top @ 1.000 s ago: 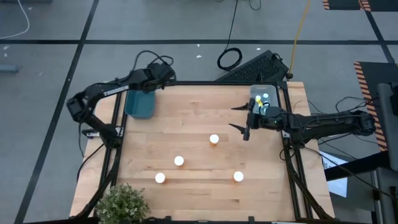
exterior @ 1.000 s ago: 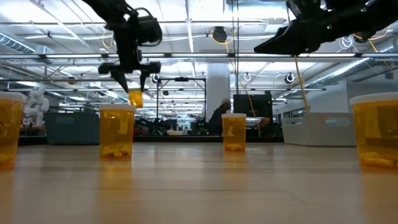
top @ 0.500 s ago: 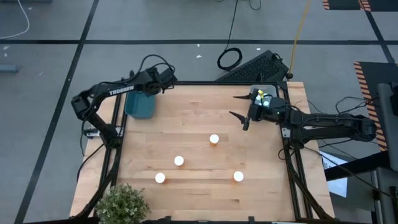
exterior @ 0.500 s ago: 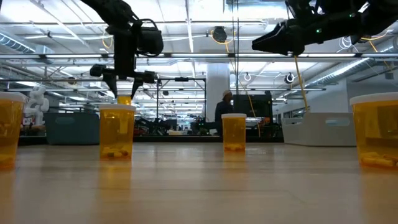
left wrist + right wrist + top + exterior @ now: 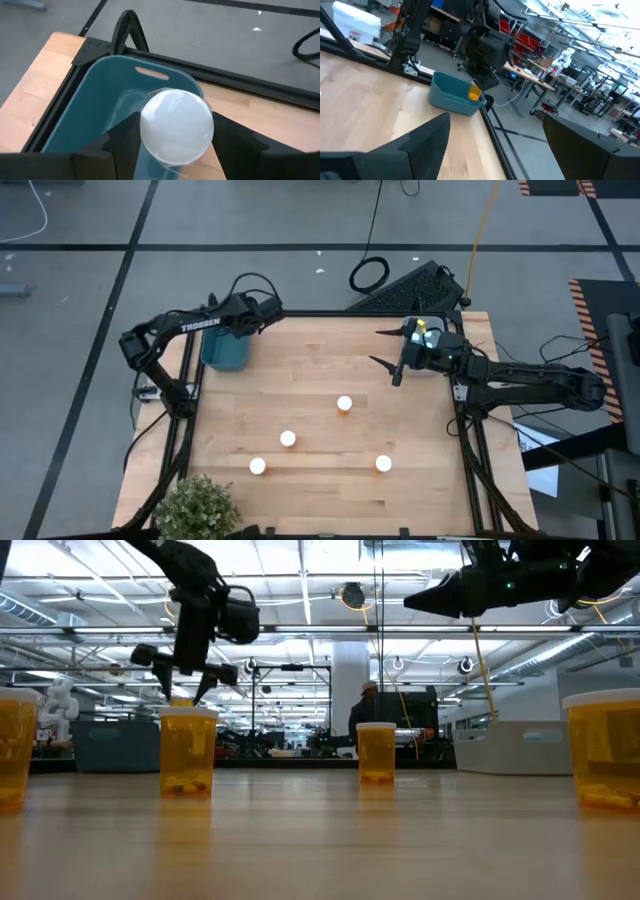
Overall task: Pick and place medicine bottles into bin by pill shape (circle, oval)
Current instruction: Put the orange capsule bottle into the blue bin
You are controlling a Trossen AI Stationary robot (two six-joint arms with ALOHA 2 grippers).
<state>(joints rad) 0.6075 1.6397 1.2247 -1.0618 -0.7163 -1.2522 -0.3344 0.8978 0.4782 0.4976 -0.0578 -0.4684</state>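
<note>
A medicine bottle (image 5: 176, 127) with a white cap and orange body is in my left gripper (image 5: 175, 142), which is shut on it above the open teal bin (image 5: 100, 100) at the table's far left. Several more orange medicine bottles stand upright on the wood: (image 5: 344, 403), (image 5: 288, 439), (image 5: 257, 466). My right gripper (image 5: 376, 348) hangs open and empty above the table's far right, beside a clear bin (image 5: 425, 340) holding bottles. My left gripper pinches the bottle between its two fingers, one on each side just under the white cap (image 5: 146, 137). The fingers (image 5: 122, 142) point down from above. The orange body (image 5: 475, 93) hangs upright below them, reaching into the teal bin.
A potted plant (image 5: 195, 505) sits at the near left corner. A black frame rail (image 5: 330, 313) runs along the table's far edge. In the low view the standing bottles (image 5: 188, 750), (image 5: 376, 752) rise between the camera and the bins.
My left gripper has carried the bottle toward the table's left edge and a little down, over the teal bin, still shut on it. My right gripper has drawn back toward the far edge, staying open.
</note>
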